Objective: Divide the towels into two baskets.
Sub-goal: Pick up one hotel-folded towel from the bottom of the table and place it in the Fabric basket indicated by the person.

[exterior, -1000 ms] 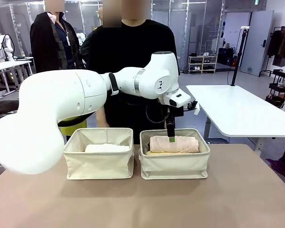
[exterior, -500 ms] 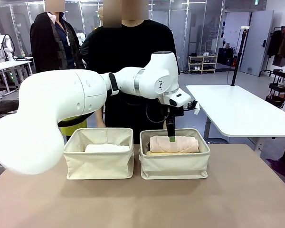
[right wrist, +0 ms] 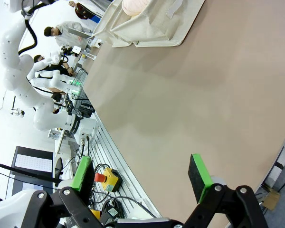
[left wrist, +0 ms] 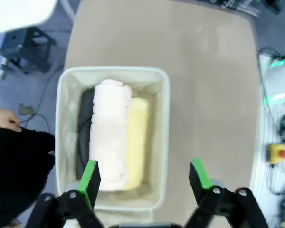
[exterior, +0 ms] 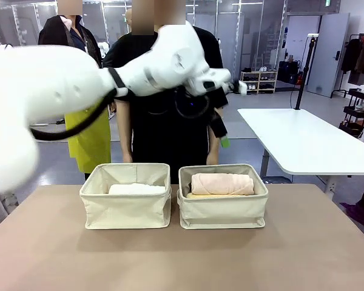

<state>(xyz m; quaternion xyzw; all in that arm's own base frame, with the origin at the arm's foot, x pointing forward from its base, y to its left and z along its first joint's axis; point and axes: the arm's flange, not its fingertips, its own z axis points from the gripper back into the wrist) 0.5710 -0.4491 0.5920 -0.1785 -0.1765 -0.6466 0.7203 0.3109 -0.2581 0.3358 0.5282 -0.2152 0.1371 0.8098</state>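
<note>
- The left end effector [left wrist: 143, 176] hangs high above the right basket [exterior: 223, 206], its fingers wide apart, holding nothing.
- In that basket, a cream towel [left wrist: 110, 133] lies on top of a yellow towel [left wrist: 137, 137] and a dark towel [left wrist: 84, 128].
- The left basket [exterior: 126, 206] holds a white towel [exterior: 135, 189].
- The right end effector [right wrist: 141, 179] is spread apart over the bare tabletop [right wrist: 190, 104].
</note>
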